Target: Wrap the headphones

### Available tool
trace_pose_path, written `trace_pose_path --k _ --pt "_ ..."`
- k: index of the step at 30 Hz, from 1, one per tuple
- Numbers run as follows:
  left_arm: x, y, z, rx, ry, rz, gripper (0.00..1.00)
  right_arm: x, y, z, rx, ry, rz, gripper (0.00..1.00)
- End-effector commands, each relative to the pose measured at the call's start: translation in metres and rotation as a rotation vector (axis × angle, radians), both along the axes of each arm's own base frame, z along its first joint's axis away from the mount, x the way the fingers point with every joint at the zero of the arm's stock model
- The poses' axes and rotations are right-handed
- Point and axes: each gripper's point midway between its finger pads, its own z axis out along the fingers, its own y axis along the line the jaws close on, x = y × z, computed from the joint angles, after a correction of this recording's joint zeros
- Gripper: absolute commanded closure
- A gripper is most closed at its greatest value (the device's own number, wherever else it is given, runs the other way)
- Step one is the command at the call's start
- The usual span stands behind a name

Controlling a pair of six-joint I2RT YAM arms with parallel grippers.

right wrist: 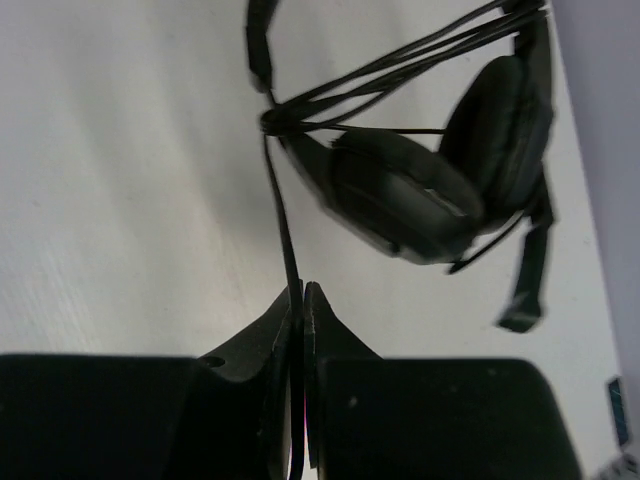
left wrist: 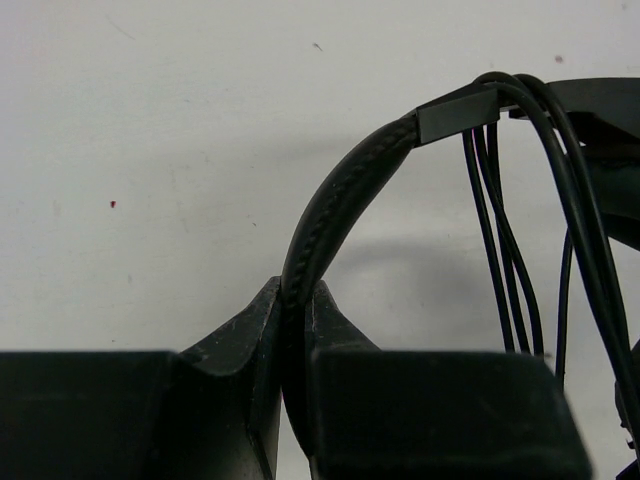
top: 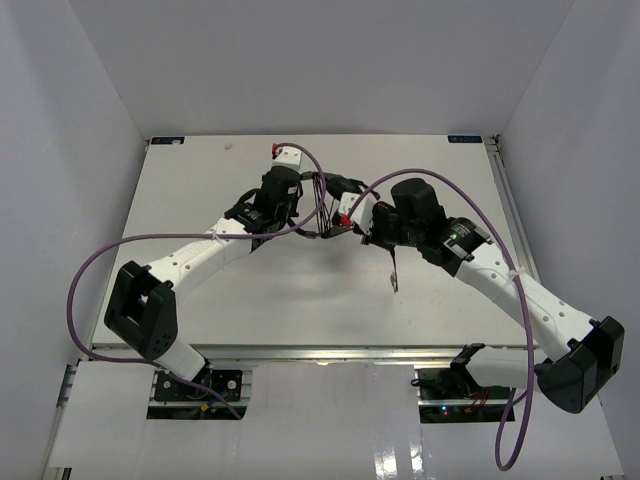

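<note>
The black headphones (top: 326, 205) hang between my two grippers above the table's far middle. My left gripper (left wrist: 296, 300) is shut on the padded headband (left wrist: 340, 200), which arches up to the right. Several turns of thin black cord (left wrist: 510, 250) hang over the band. My right gripper (right wrist: 300, 295) is shut on the cord (right wrist: 280, 210), which runs up to a bunch of wound turns beside the two earcups (right wrist: 420, 190). In the top view the left gripper (top: 292, 205) is left of the headphones, the right gripper (top: 358, 222) right of them. A loose cord end (top: 394, 275) hangs below the right gripper.
Thick purple robot cables (top: 100, 270) loop over both arms. The white table (top: 250, 300) has white walls on three sides. A raised rail (top: 505, 200) runs along the table's right edge.
</note>
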Motion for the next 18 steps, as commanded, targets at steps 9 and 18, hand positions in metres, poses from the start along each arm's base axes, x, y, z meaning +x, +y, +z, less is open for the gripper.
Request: trace_pose_path --k 9,18 --pt "-0.055 -0.027 -0.036 0.164 0.131 -0.452 1.0 0.041 -0.028 0.02 -0.31 -0.324 -0.115 0.88" --pt "-0.089 -0.049 -0.043 0.082 0.169 -0.655 1.0 0.033 -0.017 0.0 -0.26 -0.253 -0.06 0.79"
